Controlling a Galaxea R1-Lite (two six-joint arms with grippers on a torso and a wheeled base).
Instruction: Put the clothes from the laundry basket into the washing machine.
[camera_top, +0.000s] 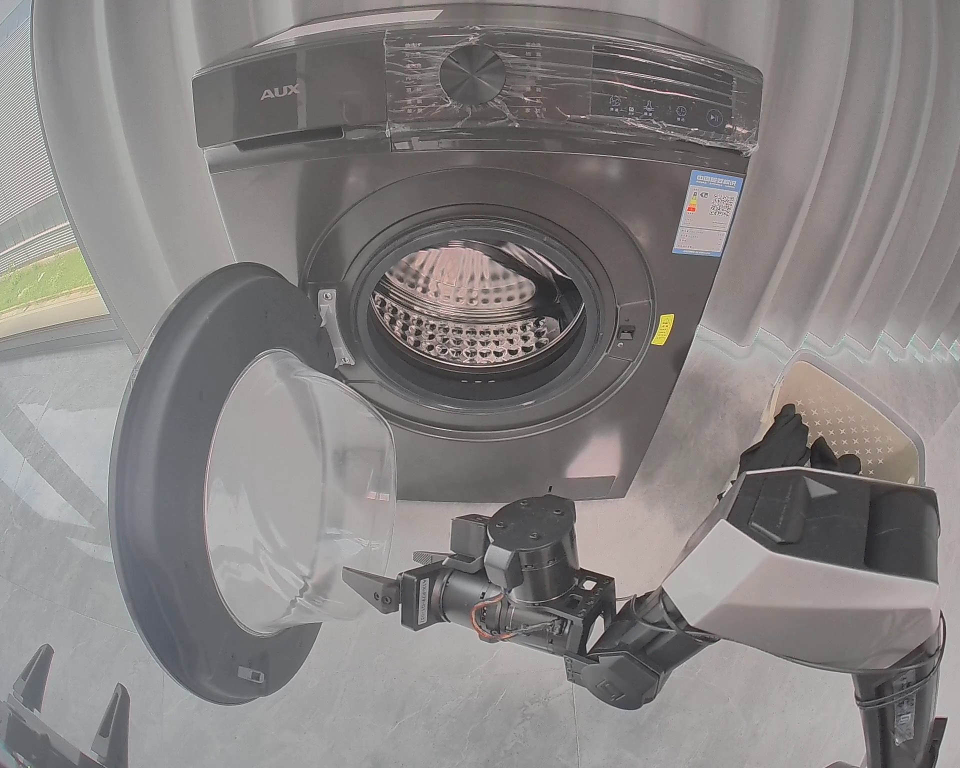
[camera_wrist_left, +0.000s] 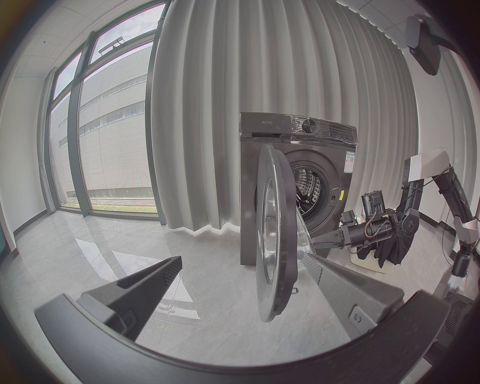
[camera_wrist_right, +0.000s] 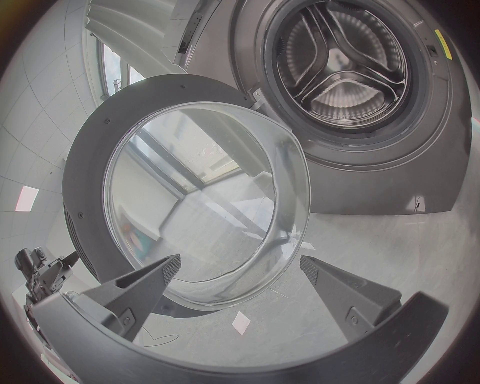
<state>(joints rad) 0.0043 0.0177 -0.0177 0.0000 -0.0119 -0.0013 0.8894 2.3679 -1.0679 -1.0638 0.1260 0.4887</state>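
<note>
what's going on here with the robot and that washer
A two-armed robot is set to load laundry. The washing machine has its door swung wide open, and the drum looks empty. The right hand is open, holds nothing and sits low beside the door's glass bowl. The left hand is also open, low on the left. Dark clothes lie in the laundry basket on the floor to the machine's right, so nothing is loaded yet.

Head camera looks down at the washing machine (camera_top: 470, 190), close. Left wrist sees it from farther off; right wrist faces its open door (camera_wrist_right: 185, 200), near.
</note>
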